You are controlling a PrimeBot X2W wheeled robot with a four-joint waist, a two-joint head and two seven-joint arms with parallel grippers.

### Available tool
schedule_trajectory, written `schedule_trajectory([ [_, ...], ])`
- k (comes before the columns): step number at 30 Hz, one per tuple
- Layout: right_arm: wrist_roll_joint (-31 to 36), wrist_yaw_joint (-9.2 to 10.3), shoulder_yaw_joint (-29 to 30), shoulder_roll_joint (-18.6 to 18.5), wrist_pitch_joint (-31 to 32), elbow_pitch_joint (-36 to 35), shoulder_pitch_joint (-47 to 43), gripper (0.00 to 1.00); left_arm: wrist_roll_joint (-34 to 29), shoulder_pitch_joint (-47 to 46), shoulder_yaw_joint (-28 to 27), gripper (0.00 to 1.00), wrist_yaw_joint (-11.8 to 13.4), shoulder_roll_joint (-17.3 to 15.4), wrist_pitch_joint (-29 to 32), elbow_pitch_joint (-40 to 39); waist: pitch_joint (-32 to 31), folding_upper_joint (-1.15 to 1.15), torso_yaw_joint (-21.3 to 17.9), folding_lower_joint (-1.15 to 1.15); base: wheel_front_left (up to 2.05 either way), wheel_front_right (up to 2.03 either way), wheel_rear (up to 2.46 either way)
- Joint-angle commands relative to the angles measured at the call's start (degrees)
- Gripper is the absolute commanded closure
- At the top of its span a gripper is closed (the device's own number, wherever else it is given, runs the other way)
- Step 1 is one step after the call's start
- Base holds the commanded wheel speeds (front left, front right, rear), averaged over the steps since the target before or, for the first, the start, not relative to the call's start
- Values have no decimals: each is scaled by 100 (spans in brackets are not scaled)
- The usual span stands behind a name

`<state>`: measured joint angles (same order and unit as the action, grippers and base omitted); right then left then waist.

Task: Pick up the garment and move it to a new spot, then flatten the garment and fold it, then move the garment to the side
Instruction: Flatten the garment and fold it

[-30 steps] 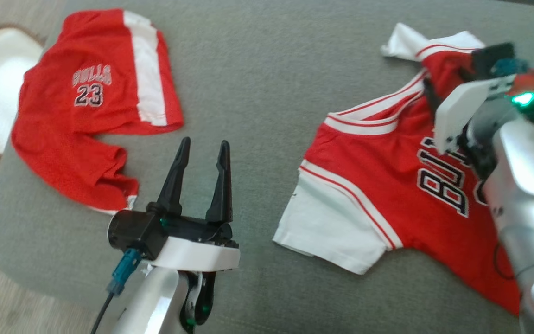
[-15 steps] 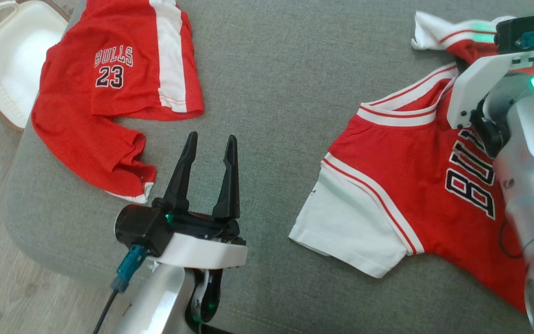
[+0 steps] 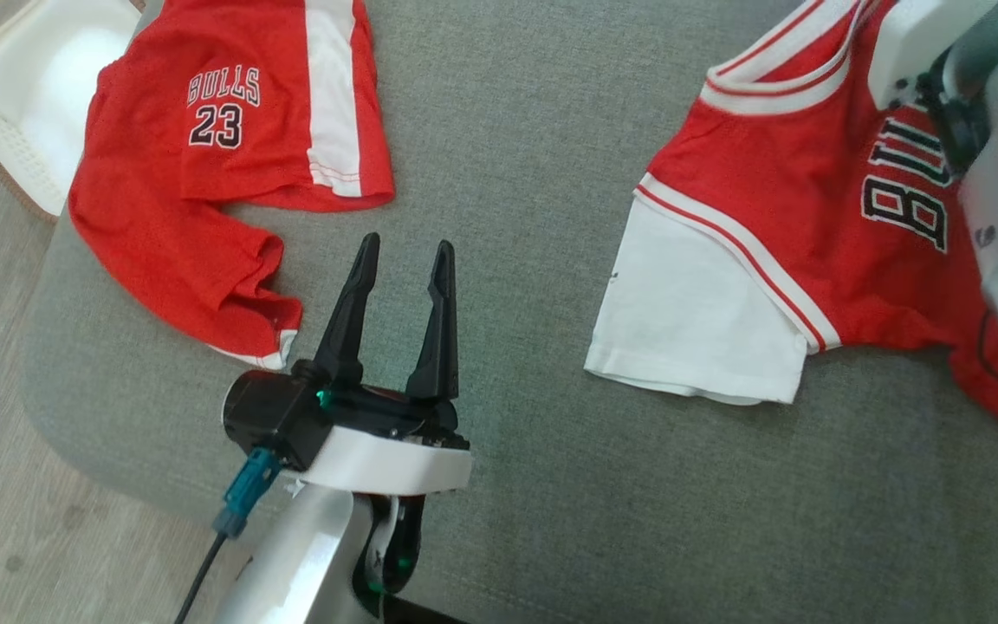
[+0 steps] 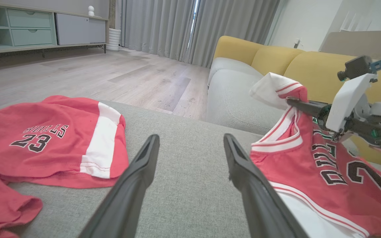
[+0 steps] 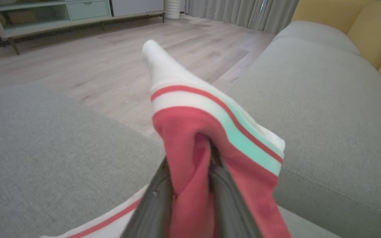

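**Shirt** (image 3: 767, 173): red jersey with white sleeves, on the right part of the grey cushion (image 3: 508, 113). It mostly lies on the cushion, with the far shoulder raised off it.

**Right tool** (image 5: 192, 158): clamped on that raised shoulder, with red cloth and white sleeve bunched between its fingers. This arm is the farther one.

**Left tool** (image 3: 406, 243): fingers spread, holding nothing, above bare cushion. The shirt lies well apart to its right, near white sleeve toward it, length running away rightward.

**Nearby:** red shorts (image 3: 204, 173) lie crumpled to the left, and a white basket (image 3: 9, 147) sits beyond them.

**Room:** wooden floor (image 4: 111, 76), yellow-backed sofa (image 4: 276, 56), grey curtains (image 4: 177, 26).
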<state>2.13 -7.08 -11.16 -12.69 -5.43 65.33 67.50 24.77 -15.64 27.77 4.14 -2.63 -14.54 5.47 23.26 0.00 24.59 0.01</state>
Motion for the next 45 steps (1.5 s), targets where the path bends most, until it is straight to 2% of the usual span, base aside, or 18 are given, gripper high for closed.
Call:
schedule_trajectory([
  [1,43,-41,-132,192,-56,-24,92,0,3,-134,-171,0,48,-25,-46,-150,-31,0,-33,-1,0,0,0],
  [9,73,-41,-410,554,-166,511,-175,0,-162,-68,-511,0,15,-25,-46,-57,-397,0,-573,-1,0,0,0],
  [17,-376,-41,-298,912,-894,186,-915,0,-385,151,-1083,0,-109,-25,-46,-9,-1103,0,-1498,-1,0,0,0],
  [21,-559,-41,-164,948,-948,-302,-1369,0,-443,273,-1261,0,-149,-25,-46,-14,-1354,0,-1801,-1,0,0,0],
  [29,-482,-41,744,968,-955,-2876,-3650,0,-503,621,-1520,0,-203,-25,-46,-36,-1805,0,-2313,-1,0,0,0],
  [32,-370,-41,1046,976,-955,-3644,-4567,0,-525,723,-1546,0,-238,-25,-46,-29,-1876,0,-2412,-1,0,0,0],
  [34,-521,-41,1178,978,-956,-4043,-5100,0,-549,787,-1543,0,-258,-25,-46,-7,-1918,0,-2455,-1,0,0,0],
  [39,-776,-41,1251,980,-956,-4726,-6041,0,-597,949,-1555,0,-293,-25,-46,87,-1934,0,-2575,-1,0,0,0],
  [45,-915,-41,1316,981,-956,-5010,-6341,0,-621,1010,-1481,0,-318,-25,-46,181,-1876,0,-2627,-1,0,0,0],
])
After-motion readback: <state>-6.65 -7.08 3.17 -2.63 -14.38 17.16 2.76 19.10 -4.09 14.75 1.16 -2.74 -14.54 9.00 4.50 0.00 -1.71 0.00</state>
